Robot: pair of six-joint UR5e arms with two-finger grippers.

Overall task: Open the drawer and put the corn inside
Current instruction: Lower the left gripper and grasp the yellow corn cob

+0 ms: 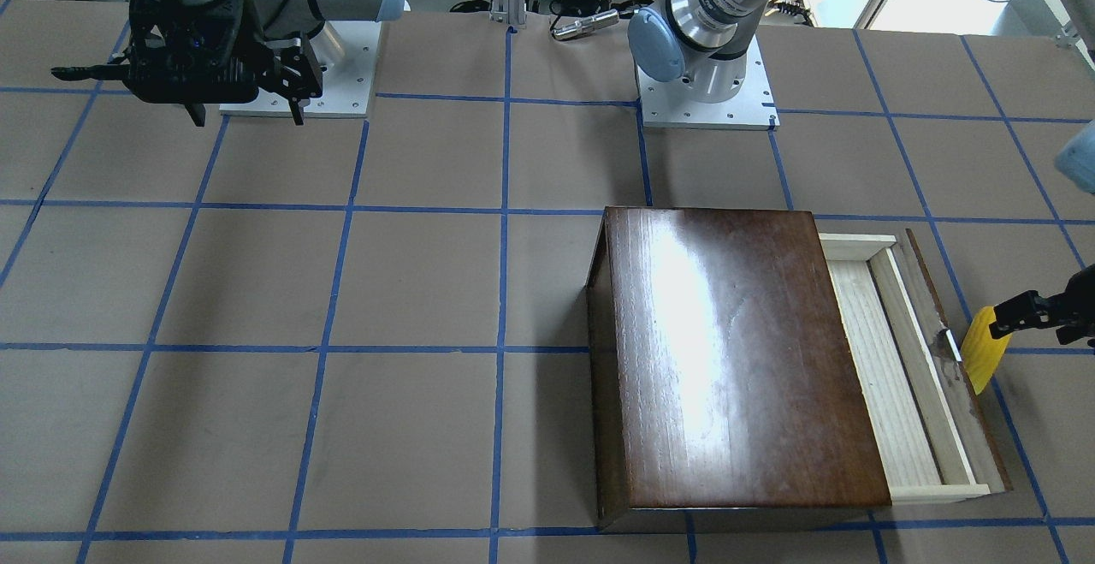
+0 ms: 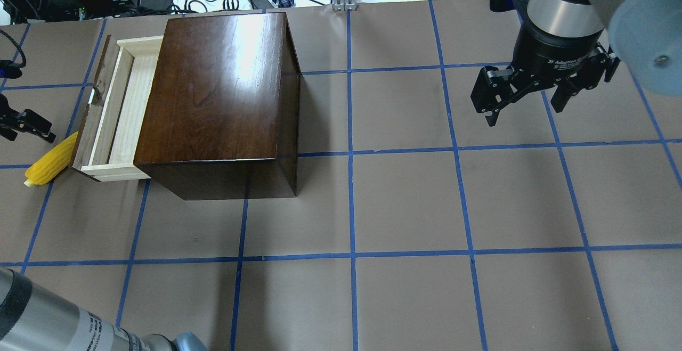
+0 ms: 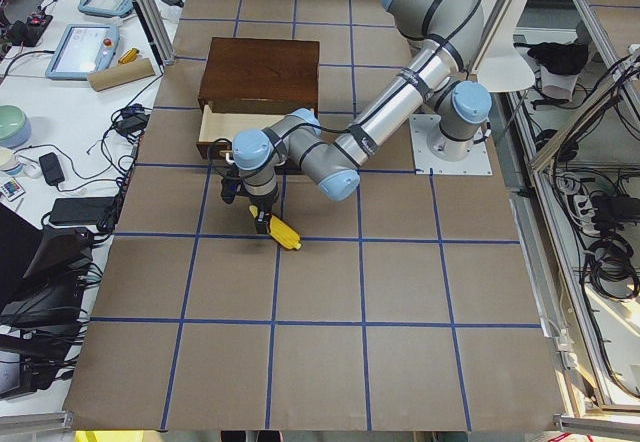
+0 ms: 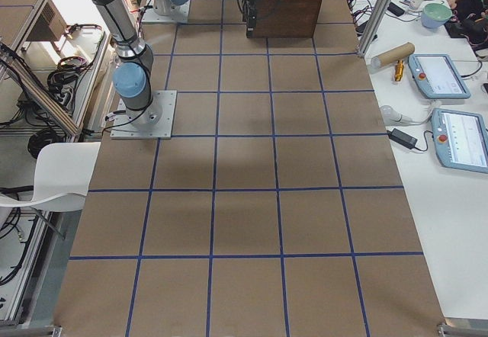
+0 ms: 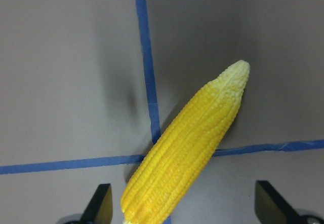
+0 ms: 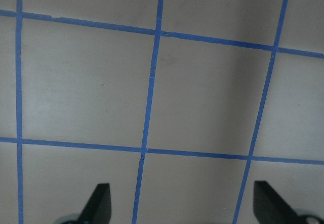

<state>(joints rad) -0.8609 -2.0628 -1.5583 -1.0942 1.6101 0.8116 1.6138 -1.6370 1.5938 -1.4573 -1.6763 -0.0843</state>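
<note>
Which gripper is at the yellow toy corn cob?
The left gripper: its open fingers hover above the yellow toy corn cob beside the pale-wood drawer. The right gripper hangs far across the table.

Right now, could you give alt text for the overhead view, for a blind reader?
The drawer of a dark box stands partly open toward the view's left, and the corn lies just outside its front. The right end effector, open, hovers far to the right.
</note>
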